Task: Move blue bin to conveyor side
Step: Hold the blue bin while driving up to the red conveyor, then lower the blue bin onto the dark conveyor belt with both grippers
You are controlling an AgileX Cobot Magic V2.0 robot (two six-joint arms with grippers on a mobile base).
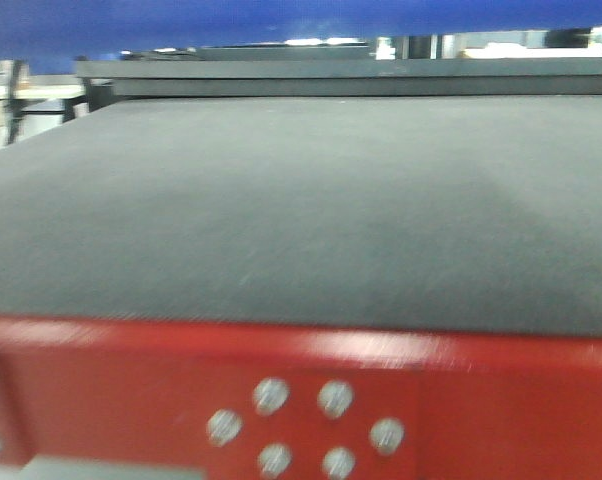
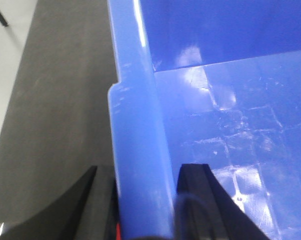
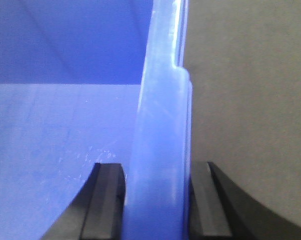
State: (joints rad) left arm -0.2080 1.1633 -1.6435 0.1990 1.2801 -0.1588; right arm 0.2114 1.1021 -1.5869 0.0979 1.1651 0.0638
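the blue bin point(image 2: 230, 125) hangs over the dark conveyor side point(image 1: 281, 220), seemingly clear of it. the left tool point(image 2: 140, 175) and right tool point(image 3: 155, 172) each pinch its thick rim. stiff, glossy and probably slippery: hold opposite rims evenly.

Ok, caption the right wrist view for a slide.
Right tool clamped on the blue bin rim, dark conveyor belt alongside.
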